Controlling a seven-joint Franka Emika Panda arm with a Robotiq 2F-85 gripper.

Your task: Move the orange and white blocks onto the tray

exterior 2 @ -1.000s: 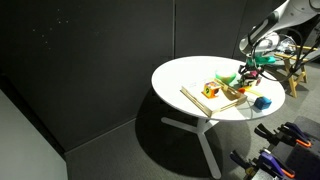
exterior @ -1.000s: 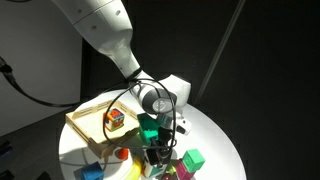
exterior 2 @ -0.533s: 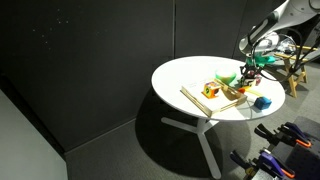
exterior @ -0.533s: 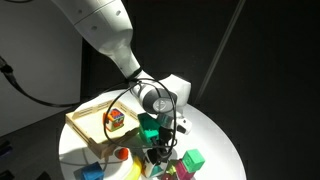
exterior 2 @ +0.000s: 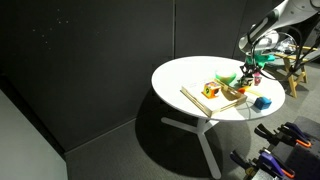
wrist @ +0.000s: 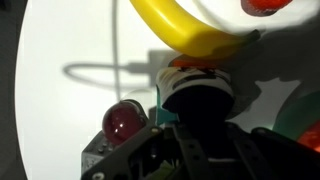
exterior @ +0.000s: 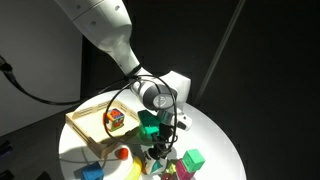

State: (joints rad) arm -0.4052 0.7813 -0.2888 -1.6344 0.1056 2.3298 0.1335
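White round table (exterior 2: 188, 76) bears the tray (exterior: 88, 124).

Tray (exterior: 83, 127) on the tabletop (exterior: 215, 130)
Block (exterior: 115, 119) lies inside tray, left of centre; gripper (exterior: 155, 152) lower centre, right of it.

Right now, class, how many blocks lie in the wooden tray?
1 visible: a multicoloured block near the middle of the tray. A second could be pressed against it or hidden by the arm.
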